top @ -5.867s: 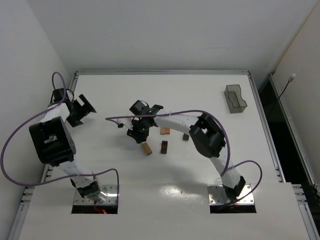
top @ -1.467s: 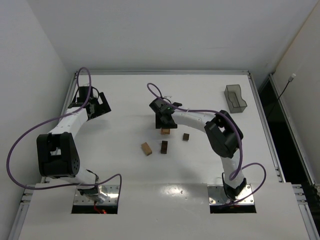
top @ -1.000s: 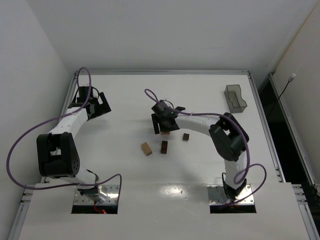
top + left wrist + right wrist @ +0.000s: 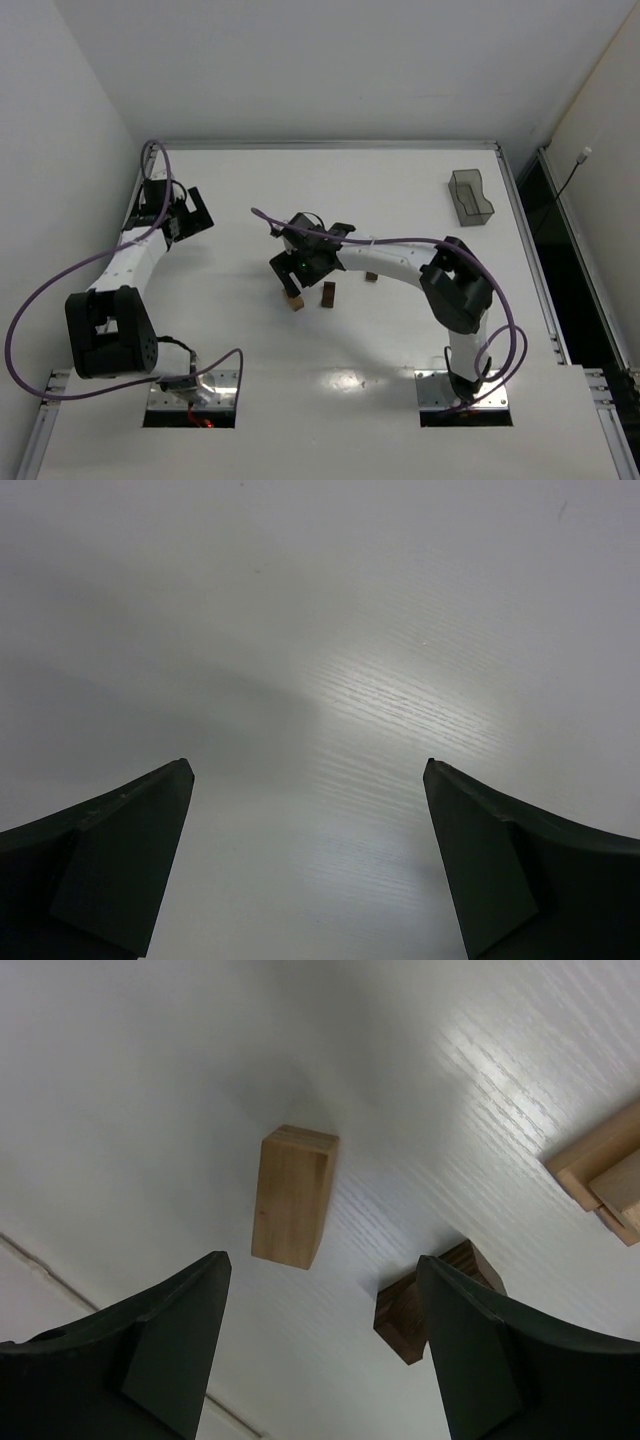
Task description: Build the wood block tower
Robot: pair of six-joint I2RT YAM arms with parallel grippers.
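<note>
My right gripper [image 4: 292, 274] is open and empty above the middle of the table. In the right wrist view it [image 4: 320, 1260] hovers with a light tan oblong block [image 4: 292, 1196] lying just ahead of its left finger and a dark brown block [image 4: 430, 1300] by its right finger. Two stacked tan blocks [image 4: 605, 1170] show at the right edge of that view; my arm hides them from above. From above, the tan oblong [image 4: 293, 300], the dark block [image 4: 328, 294] and a small dark cube [image 4: 371, 276] lie apart. My left gripper [image 4: 187, 217] is open over bare table [image 4: 308, 770].
A translucent grey plastic bin [image 4: 470, 197] stands at the far right of the white table [image 4: 400, 180]. The right arm's purple cable loops over the table's middle. The table's raised rim runs along the back and both sides.
My right gripper has moved from over the stacked tan blocks to the left and nearer, now above the tan oblong. My left gripper has drawn back a little toward the left edge.
</note>
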